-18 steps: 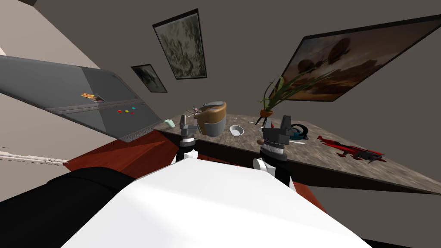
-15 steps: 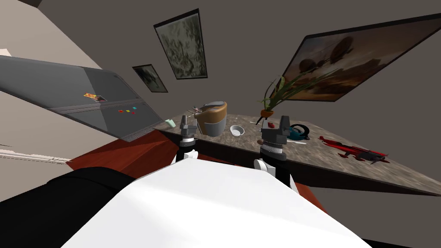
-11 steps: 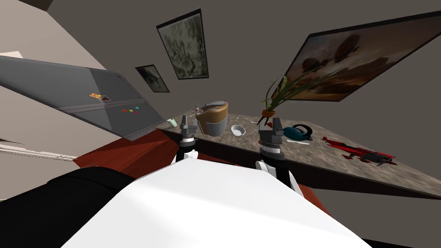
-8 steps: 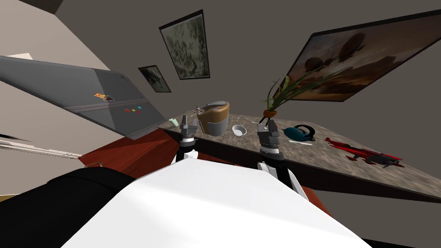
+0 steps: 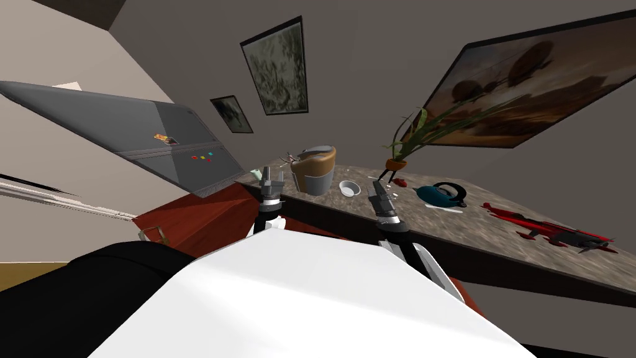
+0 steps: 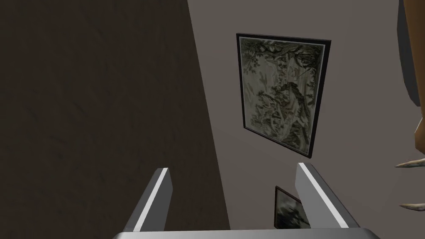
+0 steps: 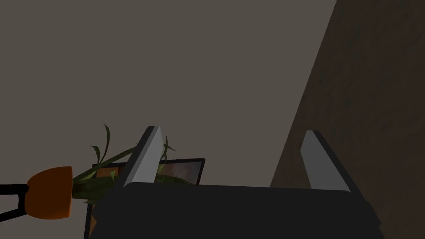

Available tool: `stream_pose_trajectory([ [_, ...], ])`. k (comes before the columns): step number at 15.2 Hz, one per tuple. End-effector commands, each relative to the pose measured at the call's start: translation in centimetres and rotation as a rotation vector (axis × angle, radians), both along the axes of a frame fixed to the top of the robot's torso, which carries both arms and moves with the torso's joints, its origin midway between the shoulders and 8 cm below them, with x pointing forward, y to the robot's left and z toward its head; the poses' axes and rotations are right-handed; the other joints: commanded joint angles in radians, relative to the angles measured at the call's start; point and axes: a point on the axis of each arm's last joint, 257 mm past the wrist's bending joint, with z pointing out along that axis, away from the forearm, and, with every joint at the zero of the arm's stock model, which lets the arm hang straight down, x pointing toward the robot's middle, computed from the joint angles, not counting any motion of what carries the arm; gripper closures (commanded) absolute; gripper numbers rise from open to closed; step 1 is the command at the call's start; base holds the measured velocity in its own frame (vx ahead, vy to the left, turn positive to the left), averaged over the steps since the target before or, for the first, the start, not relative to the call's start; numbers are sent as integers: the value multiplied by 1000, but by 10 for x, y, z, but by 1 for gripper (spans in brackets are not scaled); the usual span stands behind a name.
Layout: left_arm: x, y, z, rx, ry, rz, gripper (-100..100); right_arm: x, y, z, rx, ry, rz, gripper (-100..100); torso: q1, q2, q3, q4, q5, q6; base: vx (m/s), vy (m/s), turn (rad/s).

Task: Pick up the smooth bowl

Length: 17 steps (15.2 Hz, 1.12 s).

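My right gripper (image 5: 375, 188) hangs at the table's (image 5: 472, 230) near edge, fingers apart, holding nothing. The white bowl (image 5: 349, 188) sits close to that edge, between the gripper and a brown-and-grey container (image 5: 315, 169). A potted plant (image 5: 393, 164) stands further back. My left gripper (image 5: 272, 173), also spread, is by the table's left corner.

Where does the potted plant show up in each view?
Head view: potted plant on the counter, just past the right claw.
Right wrist view: potted plant beside the claw's finger, leaves crossing behind it.
Left wrist view: aimed at other wall pictures.
Shared landmark: the large framed landscape behind the plant.
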Motion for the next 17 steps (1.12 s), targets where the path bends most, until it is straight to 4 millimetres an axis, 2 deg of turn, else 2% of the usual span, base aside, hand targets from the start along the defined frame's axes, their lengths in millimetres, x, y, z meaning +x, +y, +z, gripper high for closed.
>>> stream_pose_trajectory([
  [1, 0, 0, 0, 0, 0, 0, 0, 2, -1, -5, -30, 20, 8, -100, 0, 0, 0, 0, 0, 0, -12, 37, 19],
  [2, 0, 0, 0, 0, 0, 0, 0, 6, -7, -24, -75, 69, 0, -100, 0, 0, 0, 0, 0, 0, -21, 51, 61],
  [4, 0, 0, 0, 0, 0, 0, 0, 6, -6, -25, -94, 73, 11, -100, 0, 0, 0, 0, 0, 0, -18, 45, 55],
  [5, 0, 0, 0, 0, 0, 0, 0, 9, -14, -44, -140, 124, 1, -100, 0, 0, 0, 0, 0, 0, -15, 50, 88],
  [6, 0, 0, 0, 0, 0, 0, 0, 8, -13, -45, -160, 127, 11, -100, 0, 0, 0, 0, 0, 0, -16, 56, 84],
  [7, 0, 0, 0, 0, 0, 0, 0, 11, -24, -65, -199, 178, -5, -100, 0, 0, 0, 0, 0, 0, -22, 66, 112],
  [9, 0, 0, 0, 0, 0, 0, 0, 10, -22, -66, -229, 182, 11, -100, 1, 0, 0, 0, 0, 0, -23, 62, 58],
  [10, 0, 0, 0, 0, 0, 0, 0, 11, -34, -86, -275, 235, -4, -100, 1, 0, 0, 0, 0, 0, -21, 63, 93],
  [12, 0, 0, 0, 0, 0, 0, 0, 11, -34, -86, -300, 238, 9, -100, 1, 0, 0, 0, 0, 0, -22, 56, 61],
  [13, 0, 0, 0, 0, 0, 0, 0, 11, -48, -106, -346, 290, -8, -100, 1, 0, 0, 0, 0, 0, -12, 57, 85],
  [15, 0, 0, 0, 0, 0, 0, 0, 11, -47, -106, -372, 293, 5, -100, 1, -1, 0, 0, 0, 0, -13, 56, 64],
  [16, 0, 0, 0, 0, 0, 0, 0, 10, -63, -125, -425, 346, -10, -100, 0, 0, 0, 0, 0, 0, -13, 55, 107],
  [17, 0, 0, 0, 0, 0, 0, 0, 10, -63, -125, -443, 348, -2, -100, 1, 0, 0, 0, 0, 0, -15, 63, 107],
])
